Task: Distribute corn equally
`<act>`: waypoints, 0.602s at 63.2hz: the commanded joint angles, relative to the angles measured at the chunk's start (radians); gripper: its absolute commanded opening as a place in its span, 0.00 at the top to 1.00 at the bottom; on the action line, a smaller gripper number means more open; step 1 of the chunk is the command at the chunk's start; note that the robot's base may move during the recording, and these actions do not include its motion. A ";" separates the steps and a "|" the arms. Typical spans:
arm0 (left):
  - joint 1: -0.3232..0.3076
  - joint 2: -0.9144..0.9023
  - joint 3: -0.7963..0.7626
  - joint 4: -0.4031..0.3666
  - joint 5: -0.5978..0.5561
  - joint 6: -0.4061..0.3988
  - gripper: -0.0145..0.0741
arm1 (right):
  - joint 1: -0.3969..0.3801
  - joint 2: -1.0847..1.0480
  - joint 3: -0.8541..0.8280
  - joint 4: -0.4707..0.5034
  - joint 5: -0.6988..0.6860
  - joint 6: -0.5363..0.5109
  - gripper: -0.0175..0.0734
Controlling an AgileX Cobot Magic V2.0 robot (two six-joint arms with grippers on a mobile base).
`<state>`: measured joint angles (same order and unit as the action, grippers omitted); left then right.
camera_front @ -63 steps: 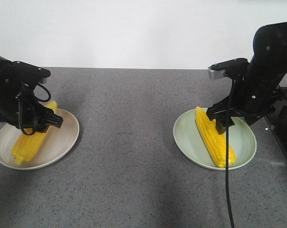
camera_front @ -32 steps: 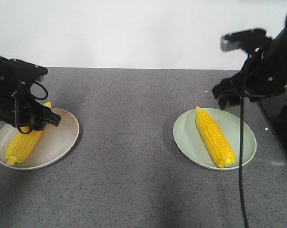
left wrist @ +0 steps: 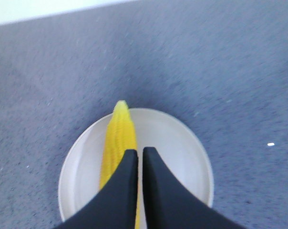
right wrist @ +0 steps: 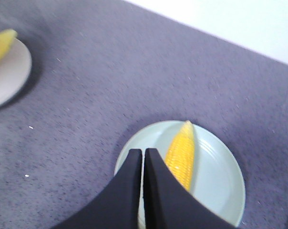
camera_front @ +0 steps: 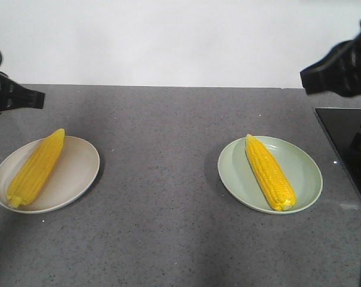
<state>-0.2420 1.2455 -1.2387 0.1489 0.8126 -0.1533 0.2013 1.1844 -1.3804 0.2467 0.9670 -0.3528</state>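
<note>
One corn [camera_front: 34, 168] lies lengthwise on a cream plate [camera_front: 79, 170] at the left. A second corn [camera_front: 270, 173] rests on a pale green plate [camera_front: 304, 173] at the right. The left gripper [left wrist: 137, 151] hangs above the cream plate [left wrist: 182, 162], jaws shut on nothing, with that corn [left wrist: 119, 129] just under and left of its tips. Over the near left rim of the green plate [right wrist: 220, 176] the right gripper [right wrist: 143, 151] is also shut and empty; its corn [right wrist: 182, 152] lies to the right of the tips. In the front view only the left arm [camera_front: 16, 97] and right arm [camera_front: 339, 69] show at the frame edges.
Both plates stand on a grey speckled counter [camera_front: 159, 179] with a white wall behind. A glossy black panel [camera_front: 348, 140] lies along the right edge. The cream plate [right wrist: 5, 71] shows at the far left of the right wrist view.
Both arms have lifted up and away from the corn to the frame edges. The left corn now lies flat along its plate; the right corn has not moved.
</note>
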 commanded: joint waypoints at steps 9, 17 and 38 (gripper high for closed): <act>-0.001 -0.271 0.269 -0.149 -0.249 0.111 0.85 | -0.001 -0.326 0.390 0.104 -0.254 -0.137 0.81; -0.001 -0.443 0.512 -0.218 -0.394 0.131 0.85 | -0.001 -0.512 0.673 0.103 -0.380 -0.138 0.81; -0.001 -0.712 0.815 -0.229 -0.539 0.130 0.85 | -0.001 -0.734 1.009 0.101 -0.516 -0.136 0.81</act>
<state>-0.2420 0.5638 -0.4126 -0.0670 0.3703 -0.0246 0.2013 0.4711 -0.3707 0.3320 0.5479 -0.4790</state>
